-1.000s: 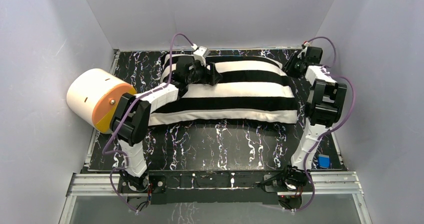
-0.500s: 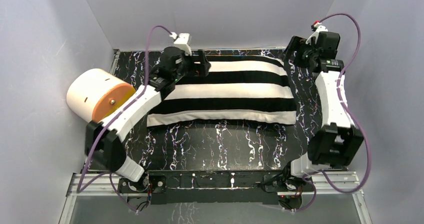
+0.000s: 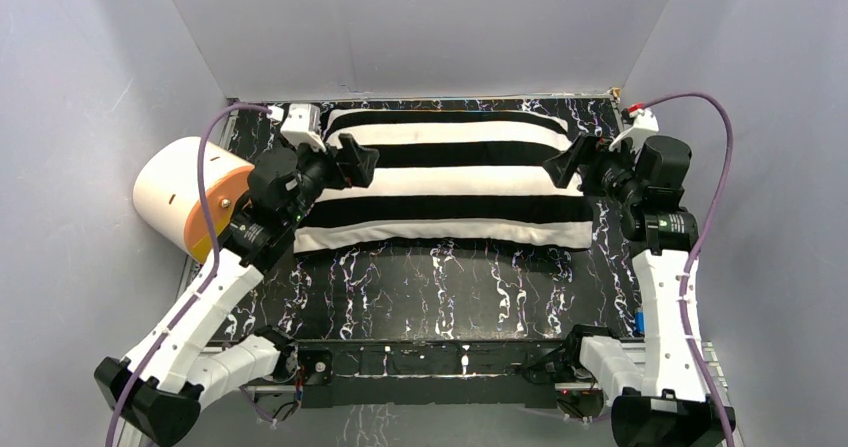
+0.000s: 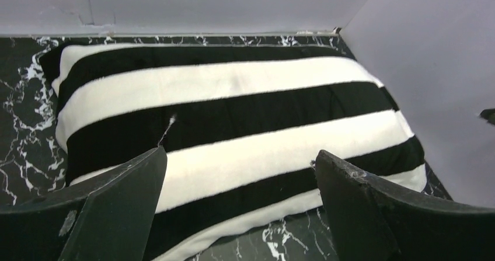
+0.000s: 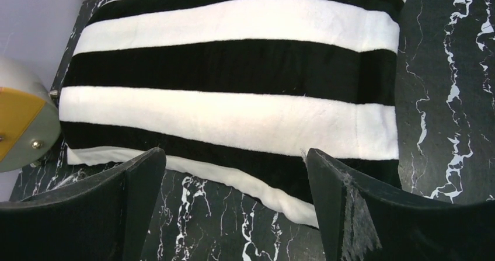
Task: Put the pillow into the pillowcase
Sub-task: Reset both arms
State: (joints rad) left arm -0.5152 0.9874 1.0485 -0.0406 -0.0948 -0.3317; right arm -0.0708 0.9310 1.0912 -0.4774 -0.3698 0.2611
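You're hovering both pincers over the striped pillowcase [image 3: 450,182] in the middle of the top frame. The left gripper [image 3: 360,161] is sitting at its left end and the right gripper [image 3: 563,161] at its right end, both spread wide and gripping nothing. The pillow is looking fully tucked inside, judging by the plumpness. If you're tidying up, I'd be lifting straight off so no fabric is snagging.
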